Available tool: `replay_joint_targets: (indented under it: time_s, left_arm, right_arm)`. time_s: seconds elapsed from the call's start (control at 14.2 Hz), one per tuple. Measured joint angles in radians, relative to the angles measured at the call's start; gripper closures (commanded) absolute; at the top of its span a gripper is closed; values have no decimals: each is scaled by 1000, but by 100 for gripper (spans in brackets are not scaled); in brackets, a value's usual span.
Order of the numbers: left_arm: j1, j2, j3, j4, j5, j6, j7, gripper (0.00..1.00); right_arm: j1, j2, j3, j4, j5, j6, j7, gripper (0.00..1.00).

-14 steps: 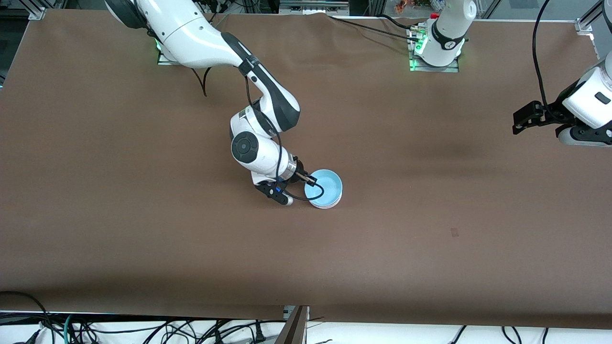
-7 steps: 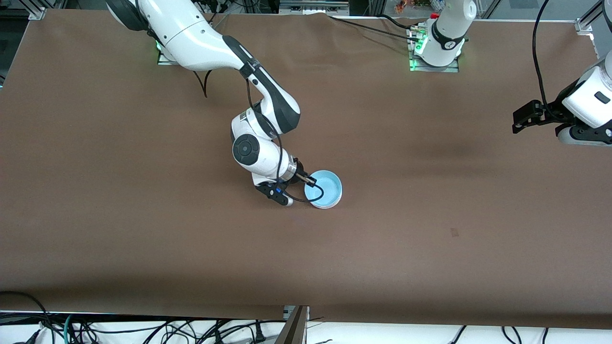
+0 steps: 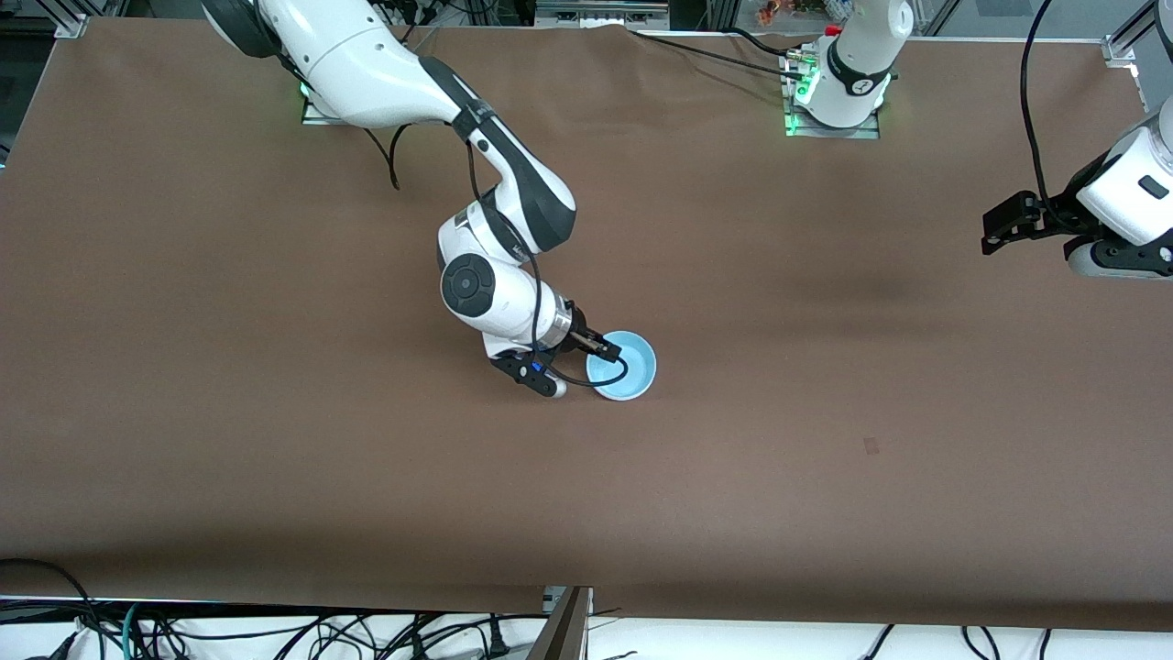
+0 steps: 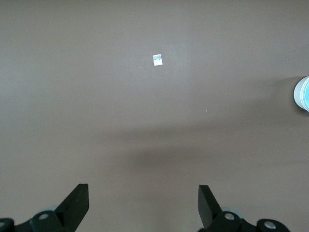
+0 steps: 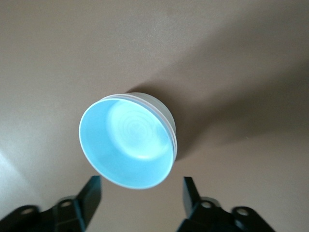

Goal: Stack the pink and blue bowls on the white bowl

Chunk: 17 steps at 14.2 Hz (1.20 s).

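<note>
The blue bowl [image 3: 624, 366] sat nested on the stack mid-table, with only a pale rim of the white bowl [image 5: 167, 126] showing under it and the pink one hidden. The right gripper [image 5: 139, 200] hung spread just beside the rim, holding nothing, so stacking looked done and the next move would be lifting clear without nudging it. The left gripper [image 4: 143, 205] waited, spread, over bare table [image 4: 154, 121] at its own end

Robotics lab: brown-covered table [image 3: 275, 440], alu framing [image 3: 73, 26], loose cables [image 3: 302, 632].
</note>
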Motion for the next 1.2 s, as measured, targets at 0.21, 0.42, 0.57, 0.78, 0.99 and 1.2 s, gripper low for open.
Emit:
replay_joint_targets:
  time_s: [0.21,0.42,0.57,0.78,0.99,1.2]
  left_arm:
    - [0,0,1,0,0,-7,0,0]
    - [1,-1,2,1,0,-10,0,0]
    - [2,-1,3,1,0,-10,0,0]
    - [2,-1,6,2,0,-11,-1,0]
    - [3,-1,7,2,0,-12,-2,0]
    - [3,-1,7,2,0,-12,-3,0]
  right_arm:
    - [-65,-45,-23,58,-18,-143,-2,1]
    - [-145,-166,-69,85,-85,-316,-51,1]
    - [-163,-262,-127,86,-96,-480,-138,1]
    - [-164,-370,-244,77,-99,-699,-315,1]
    - [-167,-455,-348,6,-99,-743,-458,1]
    - [-209,-589,-372,-177,-157,-708,-616,1]
